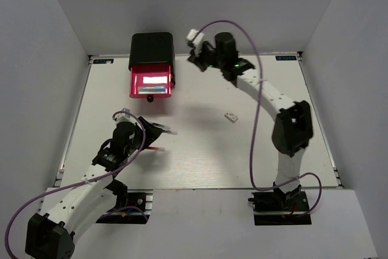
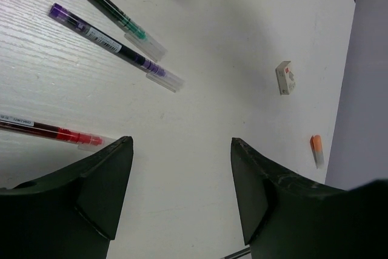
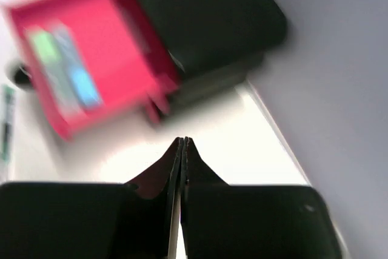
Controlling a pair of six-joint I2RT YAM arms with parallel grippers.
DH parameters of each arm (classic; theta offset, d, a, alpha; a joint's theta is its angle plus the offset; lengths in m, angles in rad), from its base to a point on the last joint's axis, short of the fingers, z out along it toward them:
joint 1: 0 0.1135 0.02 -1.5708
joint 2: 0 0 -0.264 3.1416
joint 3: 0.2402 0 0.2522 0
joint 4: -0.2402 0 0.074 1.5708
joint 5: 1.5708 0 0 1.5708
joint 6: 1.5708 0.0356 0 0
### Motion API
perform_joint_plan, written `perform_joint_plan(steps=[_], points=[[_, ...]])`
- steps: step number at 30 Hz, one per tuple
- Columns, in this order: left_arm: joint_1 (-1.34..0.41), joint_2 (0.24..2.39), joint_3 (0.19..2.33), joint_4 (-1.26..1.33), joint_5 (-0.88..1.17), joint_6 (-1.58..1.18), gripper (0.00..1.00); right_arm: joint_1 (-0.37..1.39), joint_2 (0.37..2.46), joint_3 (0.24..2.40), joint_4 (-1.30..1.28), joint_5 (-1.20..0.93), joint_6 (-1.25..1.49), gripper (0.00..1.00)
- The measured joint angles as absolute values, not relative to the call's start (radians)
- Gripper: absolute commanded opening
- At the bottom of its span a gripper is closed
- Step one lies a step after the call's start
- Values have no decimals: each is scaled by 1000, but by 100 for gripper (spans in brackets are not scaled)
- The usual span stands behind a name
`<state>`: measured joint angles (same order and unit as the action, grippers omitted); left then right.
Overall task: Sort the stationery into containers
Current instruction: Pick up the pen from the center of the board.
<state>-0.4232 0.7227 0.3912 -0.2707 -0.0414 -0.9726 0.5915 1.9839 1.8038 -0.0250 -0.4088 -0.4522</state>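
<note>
The black cabinet stands at the back, left of centre. One pink-red drawer is pulled out, with a mint-green bar and a light-blue bar inside. In the right wrist view the drawer is blurred and holds the mint bar and the blue bar. My right gripper is shut and empty, to the right of the cabinet. My left gripper is open and empty above the table. A green pen, a purple pen and a red pen lie next to it. A white eraser lies mid-table.
A small orange-and-white piece lies near the table's edge by the wall. White walls enclose the table on three sides. The drawer's black knob points toward the arms.
</note>
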Motion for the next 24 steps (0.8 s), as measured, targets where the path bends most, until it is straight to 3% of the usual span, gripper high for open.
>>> perform_joint_plan(steps=[3, 4, 5, 8, 12, 16, 24], points=[[-423, 712, 377, -248, -36, -966, 75, 476, 1822, 1671, -126, -345, -453, 1], [-423, 712, 374, -242, -34, -963, 75, 438, 1774, 1623, -160, -332, -456, 12], [-423, 717, 371, -233, -30, -960, 75, 386, 1721, 1563, -190, -311, -460, 33], [-423, 748, 369, -197, -12, -949, 76, 263, 1612, 1407, -311, -246, -492, 53], [-423, 828, 369, -143, 19, -933, 76, 184, 1519, 1190, -442, -140, -562, 67], [-423, 935, 377, -106, 56, -915, 76, 123, 1411, 1003, -553, -32, -655, 70], [-423, 1042, 458, -89, 107, -876, 76, 31, 1295, 876, -630, 82, -763, 71]])
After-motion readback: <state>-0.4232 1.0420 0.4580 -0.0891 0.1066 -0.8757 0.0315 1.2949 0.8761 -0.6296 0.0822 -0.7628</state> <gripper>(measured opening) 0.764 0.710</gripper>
